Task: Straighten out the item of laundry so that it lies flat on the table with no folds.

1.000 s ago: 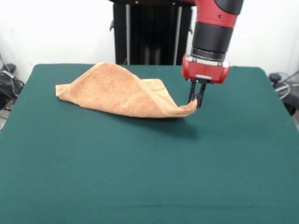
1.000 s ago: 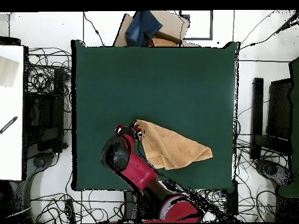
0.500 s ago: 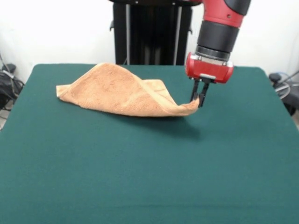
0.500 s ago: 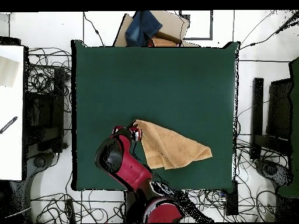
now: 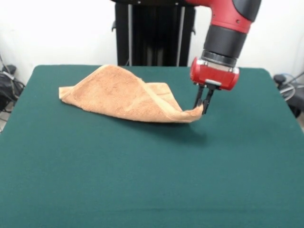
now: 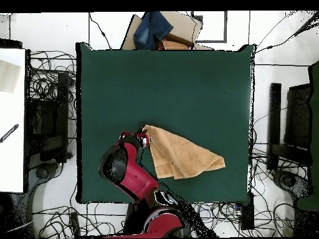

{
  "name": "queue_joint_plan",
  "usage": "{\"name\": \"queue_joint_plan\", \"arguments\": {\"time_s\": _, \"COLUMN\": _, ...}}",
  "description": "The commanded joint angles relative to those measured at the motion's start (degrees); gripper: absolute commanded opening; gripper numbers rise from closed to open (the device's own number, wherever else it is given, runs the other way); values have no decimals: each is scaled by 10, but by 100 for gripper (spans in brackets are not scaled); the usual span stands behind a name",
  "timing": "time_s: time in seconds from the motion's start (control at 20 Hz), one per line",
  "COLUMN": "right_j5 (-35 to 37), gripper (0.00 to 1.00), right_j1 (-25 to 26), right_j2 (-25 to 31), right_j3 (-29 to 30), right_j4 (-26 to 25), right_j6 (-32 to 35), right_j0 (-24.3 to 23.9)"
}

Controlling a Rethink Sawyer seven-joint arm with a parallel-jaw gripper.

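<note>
The towel, located toward the table's far side, is not yet flattened: one corner is held clamped in the gripper, and a raised fold remains.

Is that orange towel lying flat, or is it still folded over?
Folded. The towel humps up over itself on the table, and the gripper pinches one corner, holding it just off the cloth.
</note>
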Motion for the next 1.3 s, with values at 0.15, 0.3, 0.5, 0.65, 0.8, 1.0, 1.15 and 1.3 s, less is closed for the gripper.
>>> {"name": "queue_joint_plan", "arguments": {"time_s": 0.15, "right_j5": -40, "gripper": 0, "right_j1": 21, "right_j2": -13, "right_j3": -67, "right_j4": 4, "right_j6": 218, "right_j0": 9}}
{"name": "queue_joint_plan", "arguments": {"time_s": 0.3, "right_j5": -33, "gripper": 100, "right_j1": 20, "right_j2": -18, "right_j3": -66, "right_j4": -6, "right_j6": 220, "right_j0": 8}}
{"name": "queue_joint_plan", "arguments": {"time_s": 0.5, "right_j5": -33, "gripper": 100, "right_j1": 21, "right_j2": -19, "right_j3": -67, "right_j4": -19, "right_j6": 225, "right_j0": 4}}
{"name": "queue_joint_plan", "arguments": {"time_s": 0.65, "right_j5": -28, "gripper": 100, "right_j1": 22, "right_j2": -21, "right_j3": -70, "right_j4": -22, "right_j6": 225, "right_j0": 5}}
{"name": "queue_joint_plan", "arguments": {"time_s": 0.8, "right_j5": -14, "gripper": 100, "right_j1": 19, "right_j2": -29, "right_j3": -70, "right_j4": -5, "right_j6": 206, "right_j0": 12}}
{"name": "queue_joint_plan", "arguments": {"time_s": 1.0, "right_j5": 50, "gripper": 100, "right_j1": 2, "right_j2": -31, "right_j3": -43, "right_j4": 16, "right_j6": 183, "right_j0": 9}}
{"name": "queue_joint_plan", "arguments": {"time_s": 1.15, "right_j5": 72, "gripper": 100, "right_j1": -31, "right_j2": -35, "right_j3": 6, "right_j4": -36, "right_j6": 193, "right_j0": -32}}
{"name": "queue_joint_plan", "arguments": {"time_s": 1.3, "right_j5": 74, "gripper": 100, "right_j1": -80, "right_j2": -51, "right_j3": 63, "right_j4": -102, "right_j6": 191, "right_j0": -77}}
